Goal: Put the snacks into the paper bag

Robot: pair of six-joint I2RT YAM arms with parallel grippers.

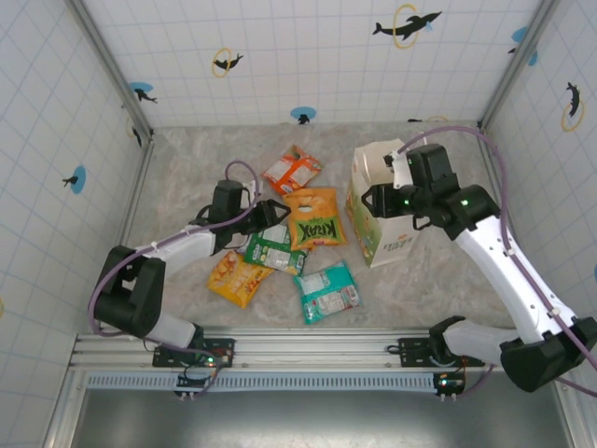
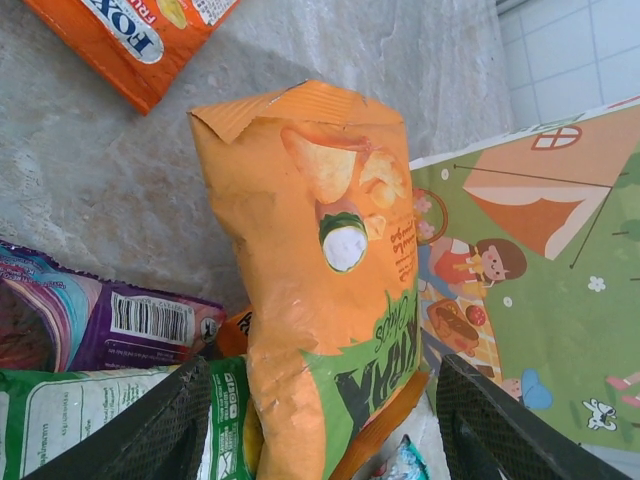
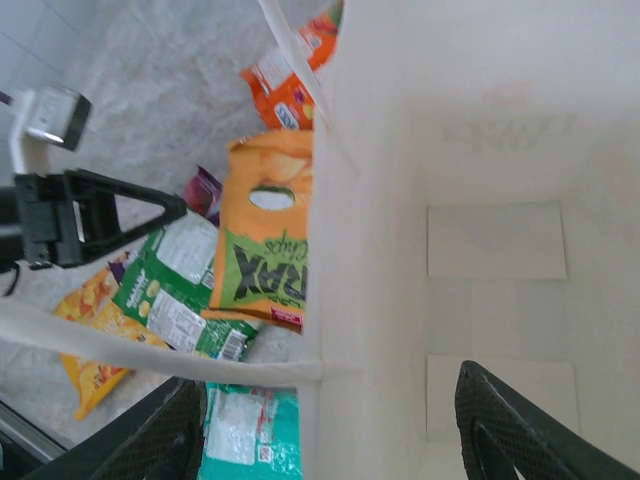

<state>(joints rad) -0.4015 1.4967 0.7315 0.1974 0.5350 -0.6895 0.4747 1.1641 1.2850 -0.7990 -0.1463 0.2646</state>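
The paper bag (image 1: 384, 217) stands at the right of the table with its mouth open; its inside (image 3: 480, 150) is bare. My right gripper (image 1: 373, 199) is open and straddles the bag's left wall (image 3: 370, 250), one finger inside and one outside, beside a white handle (image 3: 130, 350). My left gripper (image 1: 270, 217) is open with a finger on each side of the orange-and-green snack (image 2: 320, 250), not pinching it. Other snacks lie around: orange-white (image 1: 293, 169), green (image 1: 273, 248), yellow-orange (image 1: 240, 278), teal (image 1: 328, 291), and a purple one (image 2: 110, 315) partly under the green.
Tiled walls (image 1: 56, 140) close in the marbled table (image 1: 187, 168) on three sides. A metal rail (image 1: 308, 347) runs along the near edge with both arm bases on it. The bag's printed side (image 2: 540, 250) stands close to the right of my left gripper.
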